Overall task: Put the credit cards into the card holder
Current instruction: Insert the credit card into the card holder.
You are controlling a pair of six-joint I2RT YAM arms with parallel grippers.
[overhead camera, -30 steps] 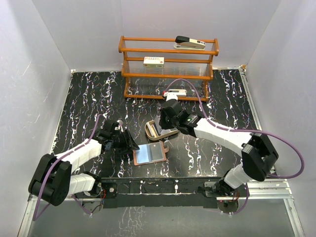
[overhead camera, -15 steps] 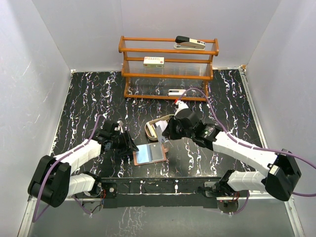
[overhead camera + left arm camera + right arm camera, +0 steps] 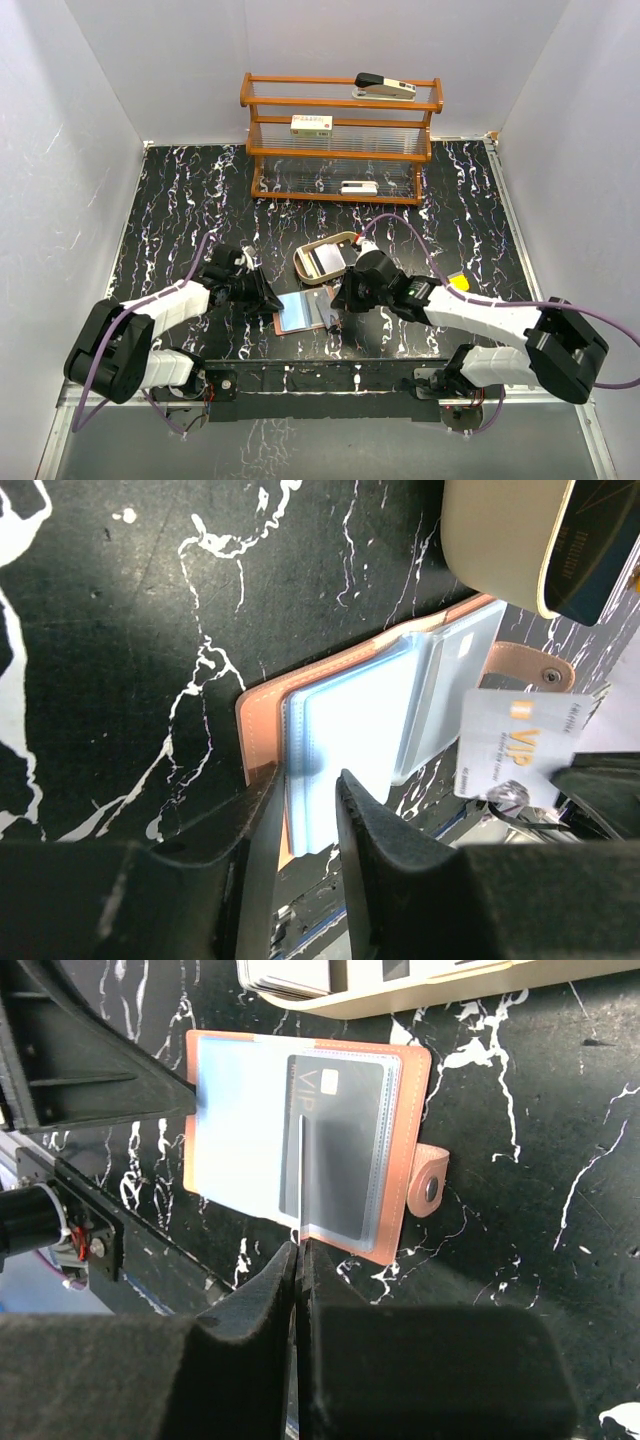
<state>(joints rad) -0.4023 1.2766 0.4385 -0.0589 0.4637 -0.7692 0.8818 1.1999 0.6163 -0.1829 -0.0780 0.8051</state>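
The card holder [image 3: 300, 312] lies open on the black marbled table, reddish-brown with bluish pockets; it also shows in the left wrist view [image 3: 350, 705] and the right wrist view [image 3: 400, 1070]. A dark card [image 3: 340, 1145] sits in one pocket. My left gripper [image 3: 265, 298] [image 3: 302, 780] is closing on the holder's left edge, with pocket leaves between its jaws. My right gripper [image 3: 338, 297] [image 3: 301, 1250] is shut on a silvery-grey VIP credit card [image 3: 520, 745], seen edge-on [image 3: 301, 1175] over the holder's middle. More cards [image 3: 328, 260] lie in the tan tray.
The tan oval tray [image 3: 303, 268] stands just behind the card holder. A wooden rack [image 3: 340, 150] at the back holds a stapler [image 3: 385, 87], a white box [image 3: 311, 124] and a small white item [image 3: 358, 186]. A yellow piece [image 3: 458, 282] lies to the right.
My right arm has swung from the tray forward and down to the card holder, carrying the silvery card. My left gripper has edged right, staying at the holder's left edge.
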